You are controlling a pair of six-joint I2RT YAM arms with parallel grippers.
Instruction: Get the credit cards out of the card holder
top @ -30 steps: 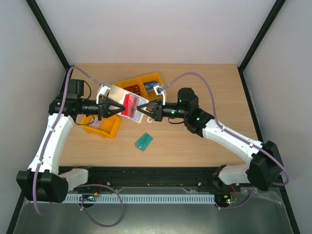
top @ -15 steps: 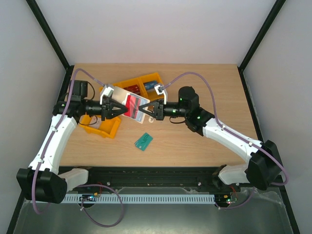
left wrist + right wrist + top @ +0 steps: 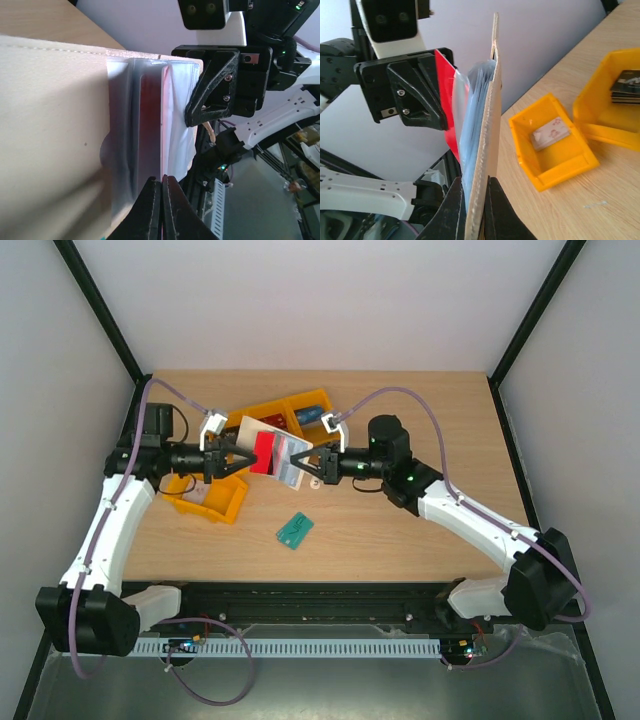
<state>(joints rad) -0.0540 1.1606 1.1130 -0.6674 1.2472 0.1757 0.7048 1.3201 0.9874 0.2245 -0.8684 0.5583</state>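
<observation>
— Where is the small beige fold-over card holder [image 3: 487, 150] with the pale blue-grey lining and clear pockets?

— Off the tabletop [image 3: 420, 420]. It hangs opened between the two arms, over the middle-left part and above the yellow plastic bins [image 3: 210, 502]. The right fingers [image 3: 455, 205] are pressed narrow on the edge of its beige cover and carry it.

— And the left fingers [image 3: 152, 200]?

— Squeezed together on the far side, apparently nipping the free edge of the thin dark red plastic card [image 3: 452, 132]. That card stands partly out of its clear pocket, towards the left arm.

— So is any card out yet?

— I would judge not, or not fully. The red one looks partway drawn, with its lower part inside the plastic. The pale whitish-pink cards [image 3: 176, 120] sit in the pocket beside it, untouched.

— What about the small teal-green card [image 3: 295, 530] lying flat near the front edge of the tabletop?

— It lies well apart from the holder. I cannot tell whether it counts among the credit cards.

— What is left, then?

— Most of the job, I think. The red card has to be pulled clear and set down, then each pale one in turn.
</observation>
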